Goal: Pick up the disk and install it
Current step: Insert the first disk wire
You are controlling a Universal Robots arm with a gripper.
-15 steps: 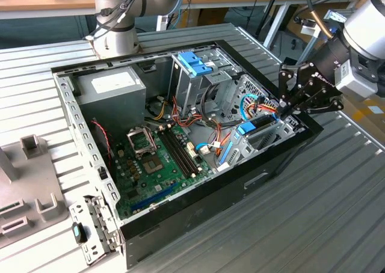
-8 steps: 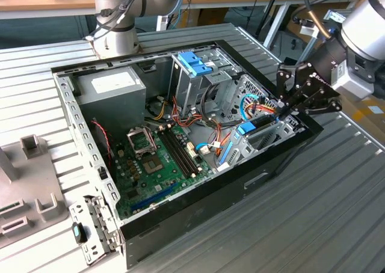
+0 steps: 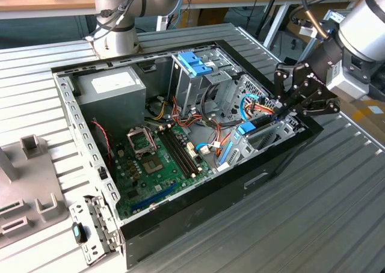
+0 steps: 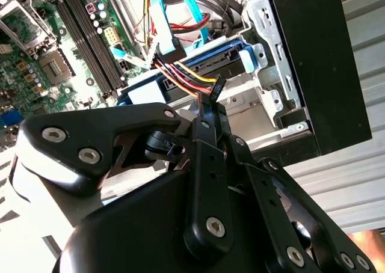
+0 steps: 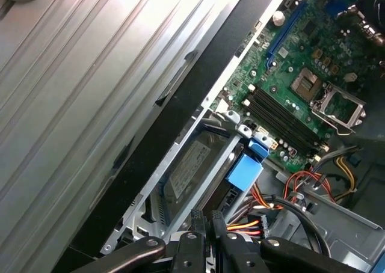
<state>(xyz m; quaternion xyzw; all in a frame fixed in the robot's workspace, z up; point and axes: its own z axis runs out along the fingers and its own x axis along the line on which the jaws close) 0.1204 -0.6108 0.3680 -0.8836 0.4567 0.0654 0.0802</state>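
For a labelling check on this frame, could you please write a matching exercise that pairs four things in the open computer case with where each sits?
Things:
1. disk
2. end effector
3. motherboard
4. grey power-supply box

Places:
A. flat on the case floor
B. in the metal bay beside the black case wall
C. far corner, at the exterior view's left
D. over the case edge, at the exterior view's right

Pairs: 1-B, 2-D, 3-A, 4-C

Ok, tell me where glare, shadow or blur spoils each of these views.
Exterior view: even light, the gripper sharp over the case's corner. Second wrist view: the gripper looms dark and soft up close, with an orange flare in one corner. First wrist view: glare washes out the ribbed table; the disk sits in shadow.
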